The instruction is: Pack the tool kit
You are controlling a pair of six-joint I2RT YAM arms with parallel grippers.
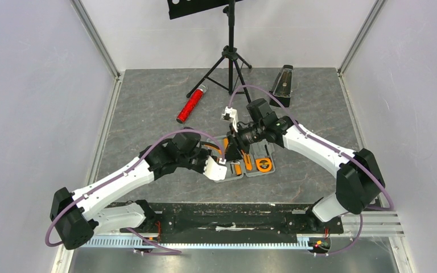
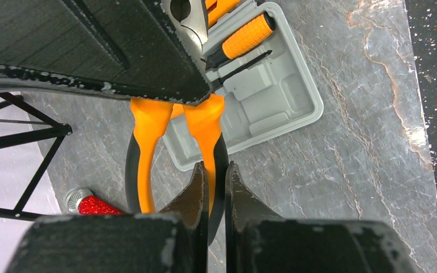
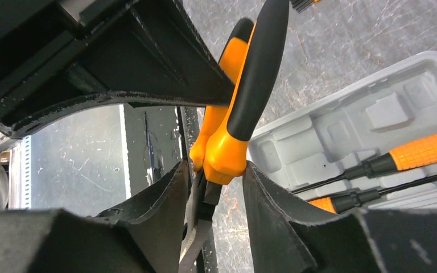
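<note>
You're abt mid-task, by the look of it. The flat grey plastic clamshell case [image 2: 287, 105] lies open on the grey marbled table [image 2: 364, 142], btwn the two arms. An orange-handled screwdriver [image 2: 244, 35] sits in a recess w/ a thin black shaft beside it; more orange handles show in the right wrist view; a round orange tape measure [image 1: 264, 165] sits in the case's right half.

The orange-and-black pliers [image 2: 148, 142] aren't in yet; they hang above the case's edge w/ both arms at them. The left gripper [image 2: 216, 173] is pinched narrow on one handle, near its end. The right gripper [image 3: 215, 168] sits fairly narrow round the hinge; the fingers are at the orange, tho can't say if it's a grip yet, or how firm. Reads as a handover.

Left to do, I'd judge: pliers into their recess; fill the bare recesses seen in the left wrist view; knife, can't tell where it is; then lid shut.
</note>
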